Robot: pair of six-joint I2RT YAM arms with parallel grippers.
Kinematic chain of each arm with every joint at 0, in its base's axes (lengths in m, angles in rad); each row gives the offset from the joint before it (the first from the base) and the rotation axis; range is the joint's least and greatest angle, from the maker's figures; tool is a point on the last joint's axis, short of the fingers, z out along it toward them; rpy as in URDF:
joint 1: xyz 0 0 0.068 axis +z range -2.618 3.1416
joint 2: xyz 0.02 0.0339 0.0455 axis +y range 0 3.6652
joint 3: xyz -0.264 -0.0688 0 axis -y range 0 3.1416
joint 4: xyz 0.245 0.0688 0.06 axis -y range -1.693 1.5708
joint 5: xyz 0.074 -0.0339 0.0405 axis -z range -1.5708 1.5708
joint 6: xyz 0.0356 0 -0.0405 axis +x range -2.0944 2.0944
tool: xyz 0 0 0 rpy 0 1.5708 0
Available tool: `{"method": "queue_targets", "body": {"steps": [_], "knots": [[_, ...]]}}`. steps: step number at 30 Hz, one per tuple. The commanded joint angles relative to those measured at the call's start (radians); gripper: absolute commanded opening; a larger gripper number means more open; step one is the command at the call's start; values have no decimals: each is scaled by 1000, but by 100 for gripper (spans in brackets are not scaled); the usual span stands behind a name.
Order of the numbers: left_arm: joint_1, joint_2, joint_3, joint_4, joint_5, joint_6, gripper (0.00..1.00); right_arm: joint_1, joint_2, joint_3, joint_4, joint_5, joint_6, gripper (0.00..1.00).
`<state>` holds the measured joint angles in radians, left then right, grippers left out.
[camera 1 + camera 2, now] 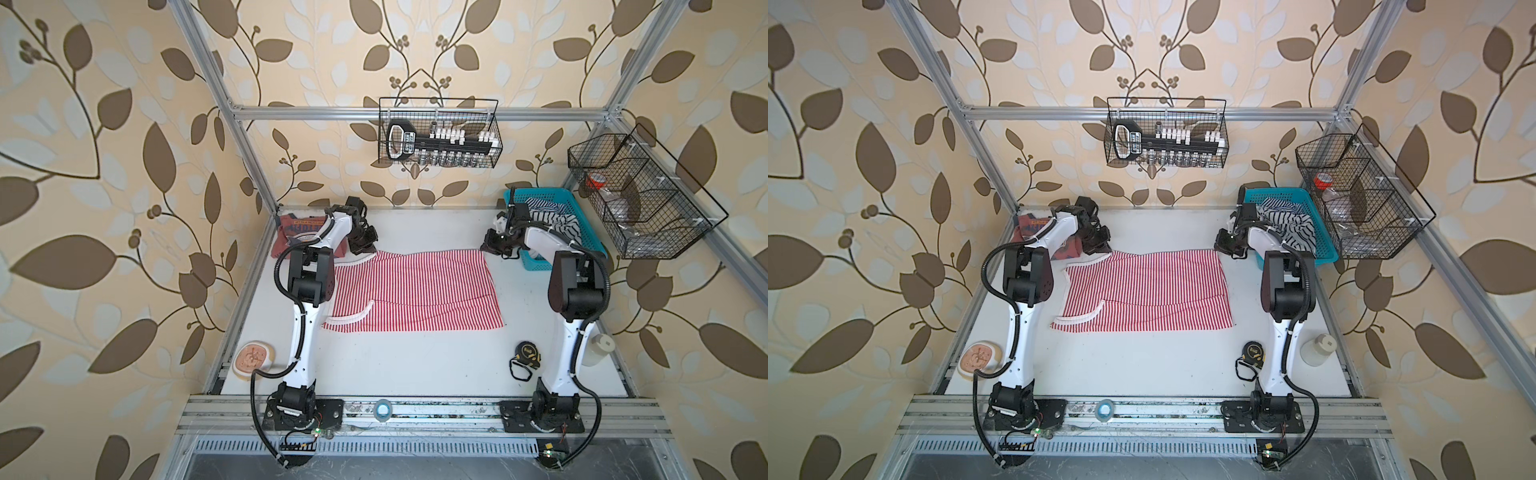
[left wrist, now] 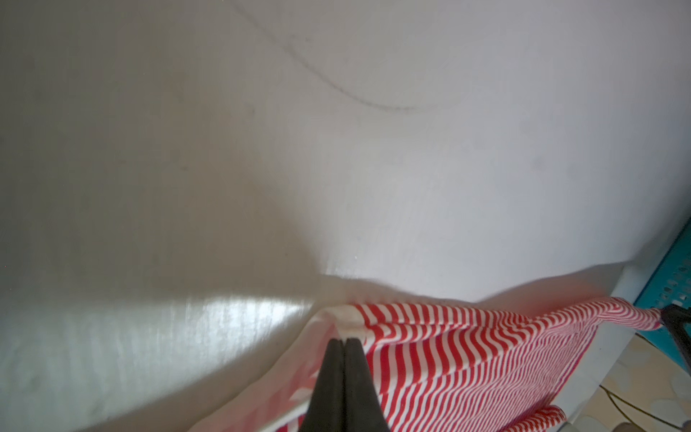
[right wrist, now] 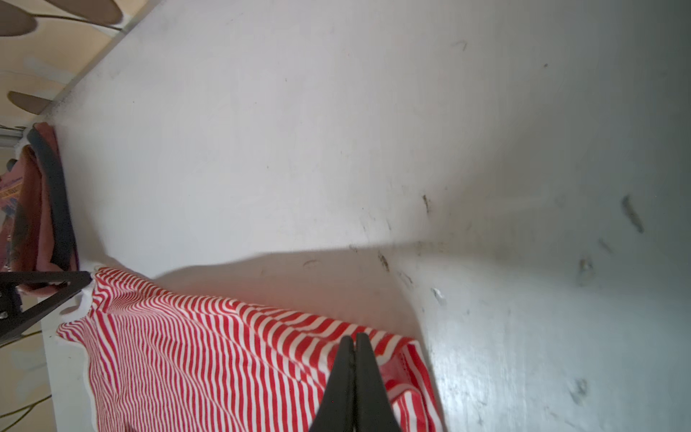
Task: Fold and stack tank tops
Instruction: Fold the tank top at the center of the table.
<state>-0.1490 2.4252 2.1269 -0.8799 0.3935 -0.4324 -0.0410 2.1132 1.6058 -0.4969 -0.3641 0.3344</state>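
The red-and-white striped tank top (image 1: 411, 291) (image 1: 1146, 291) lies spread across the middle of the white table in both top views. My left gripper (image 1: 365, 245) (image 2: 344, 339) is shut on its white-trimmed far left corner. At the far right corner, my right gripper (image 1: 490, 245) (image 3: 354, 336) is shut on the striped hem. Between the two grips the far edge (image 2: 486, 314) hangs taut just above the table. The dusty red tank top (image 1: 299, 235) (image 3: 35, 209) lies folded at the far left, partly hidden by my left arm.
A teal basket (image 1: 540, 192) with black-and-white striped cloth (image 1: 548, 218) stands at the far right. A tape measure (image 1: 527, 355) and a white bottle (image 1: 598, 349) lie near my right arm's base. A round pad (image 1: 254, 358) sits at the near left, a tape roll (image 1: 382, 409) on the front rail.
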Motion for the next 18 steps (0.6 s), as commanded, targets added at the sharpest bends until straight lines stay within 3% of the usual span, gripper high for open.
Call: {"method": "queue_targets", "body": {"steps": [1, 18], "knots": [[8, -124, -24, 27, 17, 13, 0, -6, -70, -49, 34, -27, -25, 0], [8, -300, -316, 116, 11, -1, 0, -8, -230, -289, 28, 17, -75, 0]]}}
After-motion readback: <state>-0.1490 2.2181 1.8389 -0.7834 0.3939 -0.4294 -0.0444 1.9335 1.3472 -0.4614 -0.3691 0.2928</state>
